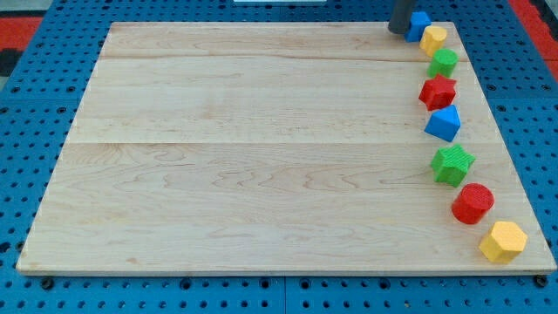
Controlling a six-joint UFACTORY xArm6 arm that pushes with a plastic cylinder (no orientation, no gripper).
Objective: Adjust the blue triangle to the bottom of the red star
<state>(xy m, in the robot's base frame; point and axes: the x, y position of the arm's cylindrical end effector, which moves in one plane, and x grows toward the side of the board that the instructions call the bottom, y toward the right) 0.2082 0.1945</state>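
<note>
The blue triangle (pixel 445 123) lies near the board's right edge, just below the red star (pixel 438 92) and touching or nearly touching it. My tip (pixel 398 31) is the lower end of the dark rod at the view's top right, well above both blocks and just left of a blue block (pixel 419 24). It touches neither the triangle nor the star.
More blocks line the right edge of the wooden board (pixel 261 148): a yellow block (pixel 433 38), a green block (pixel 444 62), a green star (pixel 452 165), a red cylinder (pixel 472 203) and a yellow hexagon (pixel 503 242). Blue pegboard surrounds the board.
</note>
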